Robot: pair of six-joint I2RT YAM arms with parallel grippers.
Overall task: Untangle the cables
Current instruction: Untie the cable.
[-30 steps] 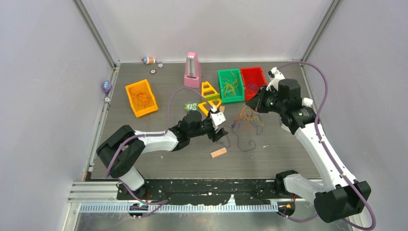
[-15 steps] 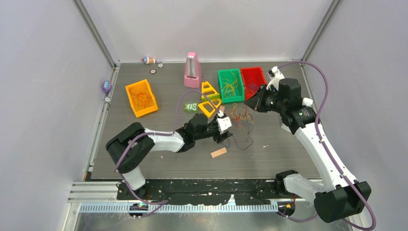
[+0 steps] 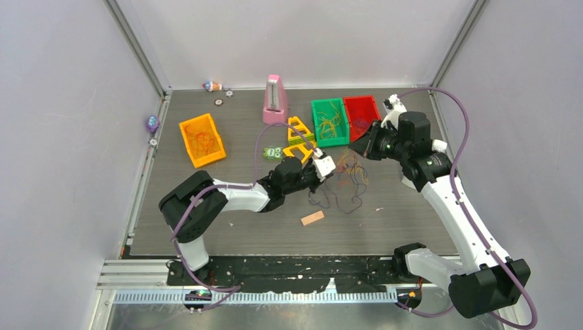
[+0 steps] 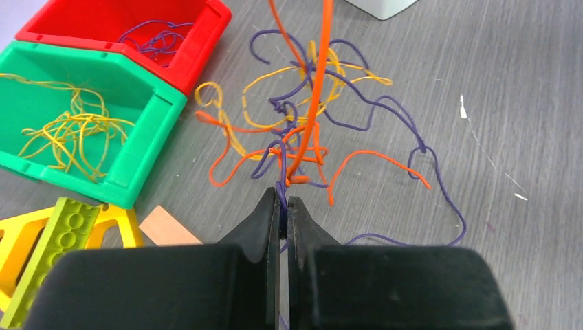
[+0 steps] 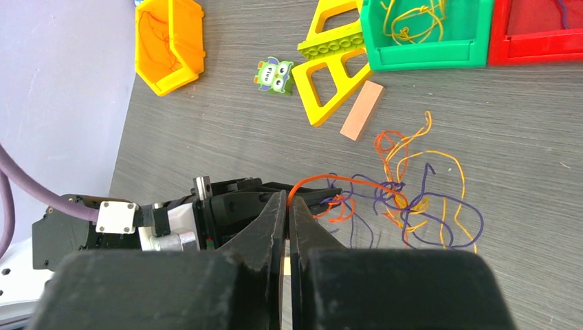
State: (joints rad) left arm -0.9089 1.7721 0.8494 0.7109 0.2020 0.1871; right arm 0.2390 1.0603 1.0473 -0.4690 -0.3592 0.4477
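One orange bin point(image 3: 185, 137), one green bin point(image 3: 332, 143), one red bin point(image 3: 362, 100) and one tangle of cables point(image 3: 349, 173) sit on the grey counter point(image 3: 240, 117). The tangle lies between two arms. The left jaws are clenched on its purple strand point(image 4: 281, 185). The right jaws pinch its orange strand point(image 4: 317, 89), lifted taut.

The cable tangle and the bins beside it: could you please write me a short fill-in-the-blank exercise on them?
1. The green bin holds only ____ strands.
2. The red bin next to it holds ____ strands.
3. The left gripper is shut on a ____ strand of the tangle.
4. The right gripper is shut on an ____ strand that runs down into the same tangle.

Missing words: yellow; purple; purple; orange
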